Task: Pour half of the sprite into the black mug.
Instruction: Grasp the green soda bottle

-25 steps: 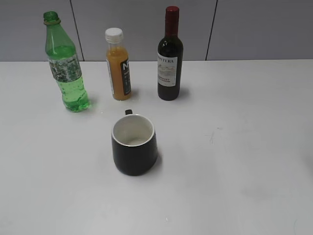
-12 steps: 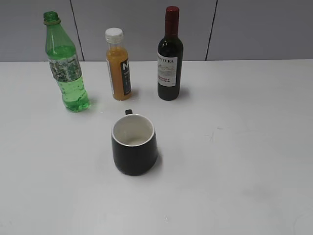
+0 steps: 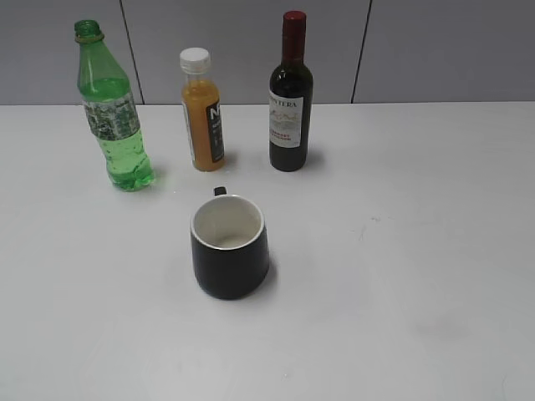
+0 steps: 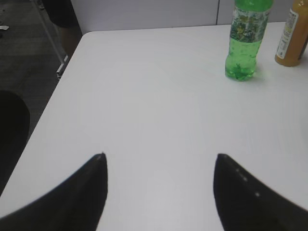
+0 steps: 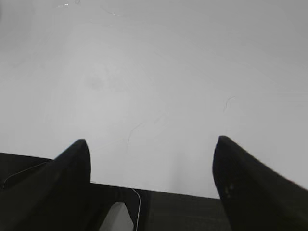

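Observation:
The sprite, a tall green bottle with a green cap and a patterned label, stands upright at the back left of the white table. It also shows in the left wrist view at the top right. The black mug with a white inside stands upright in the middle, handle to the back. My left gripper is open and empty over the table's left part, well short of the sprite. My right gripper is open and empty over the table's edge. Neither gripper shows in the exterior view.
An orange juice bottle with a white cap and a dark wine bottle stand at the back, right of the sprite. The juice bottle's edge shows in the left wrist view. The table's left edge borders dark floor.

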